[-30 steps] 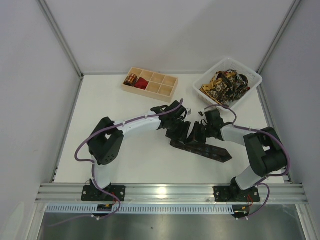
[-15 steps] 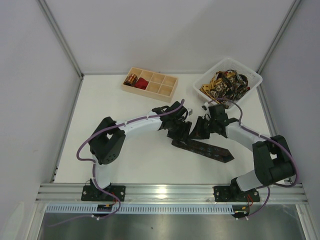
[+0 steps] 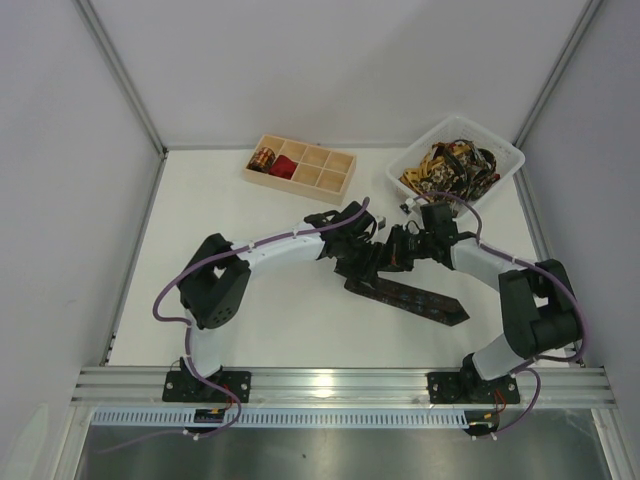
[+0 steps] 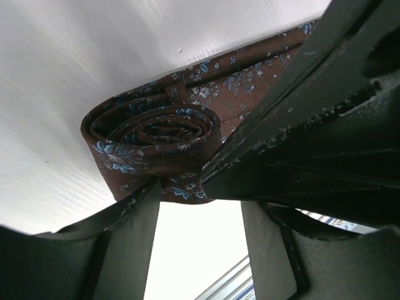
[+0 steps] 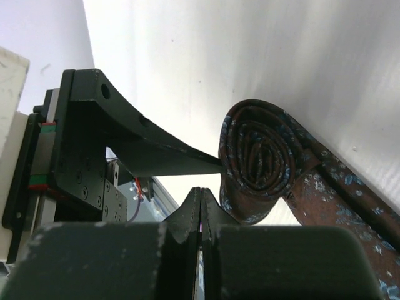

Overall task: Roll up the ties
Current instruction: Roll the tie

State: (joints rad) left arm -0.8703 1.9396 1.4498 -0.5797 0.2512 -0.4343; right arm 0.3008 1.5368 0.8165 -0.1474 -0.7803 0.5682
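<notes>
A dark brown tie with small blue flowers [image 3: 415,298] lies mid-table, its left end wound into a tight coil [image 4: 156,134] [image 5: 259,156]. The unrolled rest runs to a pointed end at the lower right. My left gripper [image 3: 368,252] [image 4: 200,197] is open, its tips at the coil's edge; one finger [image 5: 162,150] touches the coil's side. Bare table shows between its fingers. My right gripper [image 3: 398,252] [image 5: 200,194] is shut on nothing, its tips close beside the coil from the other end.
A pale wooden compartment tray [image 3: 335,172] at the back holds a gold-and-black coil [image 3: 263,158] and a red one [image 3: 283,167]. A white basket [image 3: 505,160] at the back right holds a heap of gold-and-black patterned ties [image 3: 450,168].
The right arm has raised its shut gripper and turned it a little. The left arm has hardly moved.
</notes>
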